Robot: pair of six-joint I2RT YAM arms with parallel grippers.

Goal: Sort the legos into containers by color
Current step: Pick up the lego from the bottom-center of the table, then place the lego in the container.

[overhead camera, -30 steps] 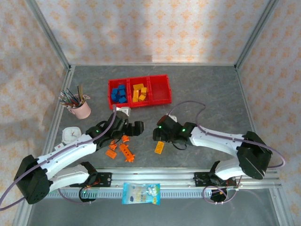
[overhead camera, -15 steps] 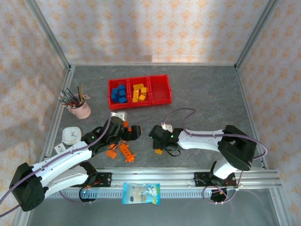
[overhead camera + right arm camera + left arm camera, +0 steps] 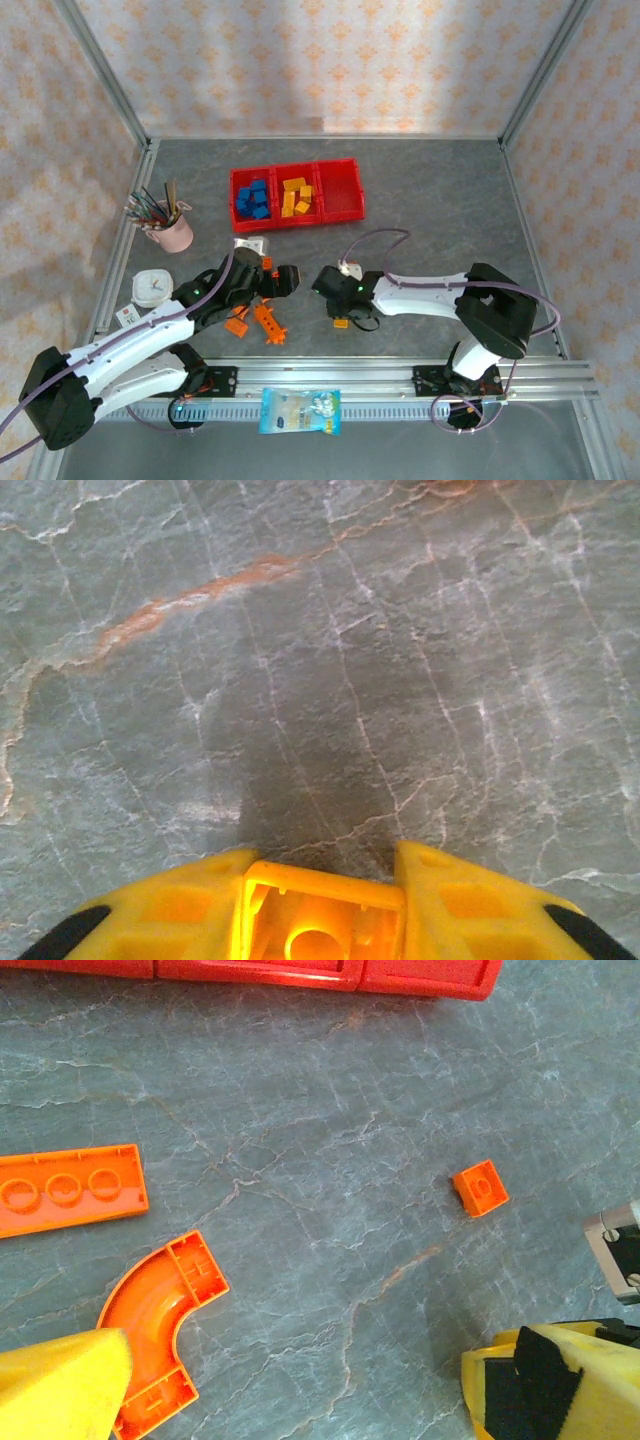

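Note:
My right gripper (image 3: 323, 868) is low over the table, shut on a yellow-orange brick (image 3: 322, 920) whose hollow underside faces the camera; from above, the brick (image 3: 341, 322) peeks out under the right gripper (image 3: 336, 304). My left gripper (image 3: 295, 1360) is open over bare table, beside a curved orange piece (image 3: 160, 1325). A long studded orange plate (image 3: 65, 1190) lies to its left and a small orange brick (image 3: 480, 1188) to the right. The three joined red bins (image 3: 345, 213) hold blue bricks (image 3: 255, 198) on the left and yellow-orange bricks (image 3: 295, 197) in the middle.
A pink cup of pens (image 3: 165, 228) and a white round object (image 3: 152, 287) stand at the left. A snack packet (image 3: 300, 410) lies on the front rail. More orange pieces (image 3: 266, 322) lie near the left gripper (image 3: 283, 280).
The right arm swung in toward the near left and came down on the yellow-orange brick, closing on it. The left gripper stayed almost still.

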